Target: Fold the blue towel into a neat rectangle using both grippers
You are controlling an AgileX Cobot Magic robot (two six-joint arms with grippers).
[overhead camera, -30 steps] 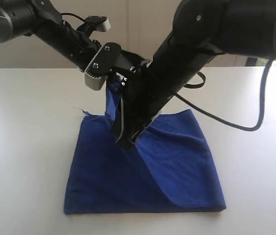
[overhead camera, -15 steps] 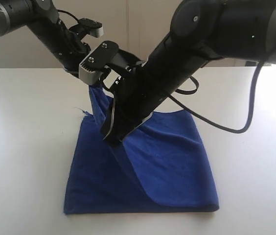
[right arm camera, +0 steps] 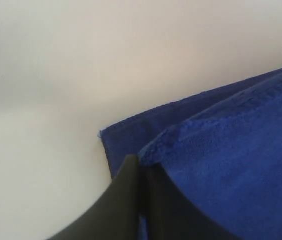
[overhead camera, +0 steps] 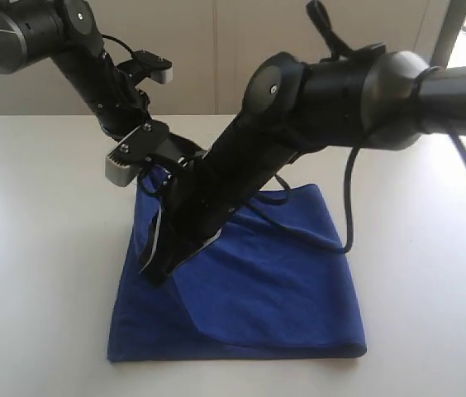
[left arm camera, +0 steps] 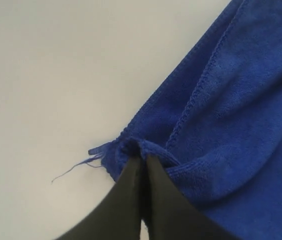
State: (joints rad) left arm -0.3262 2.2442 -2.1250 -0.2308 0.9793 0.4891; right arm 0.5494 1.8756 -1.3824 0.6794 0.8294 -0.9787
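Note:
The blue towel (overhead camera: 274,289) lies on the white table, its upper layer drawn across toward the left side. My left gripper (left arm camera: 142,159) is shut on a corner of the blue towel (left arm camera: 241,115), right beside the loose thread (left arm camera: 76,165). In the exterior view the left gripper (overhead camera: 146,178) sits at the towel's far left corner, well above the table. My right gripper (right arm camera: 141,161) is shut on another edge of the blue towel (right arm camera: 231,170), above a lower layer. The right gripper (overhead camera: 157,263) reaches across to the towel's left edge. The white tag is hidden.
The white table (overhead camera: 35,248) spreads around the towel on all sides. A black cable (overhead camera: 344,223) from the right arm hangs over the towel's right part. A pale wall stands behind the table.
Both grippers have carried their towel corners leftward and down, the right one toward the near left edge. The fold has spread farther over the lower layer.

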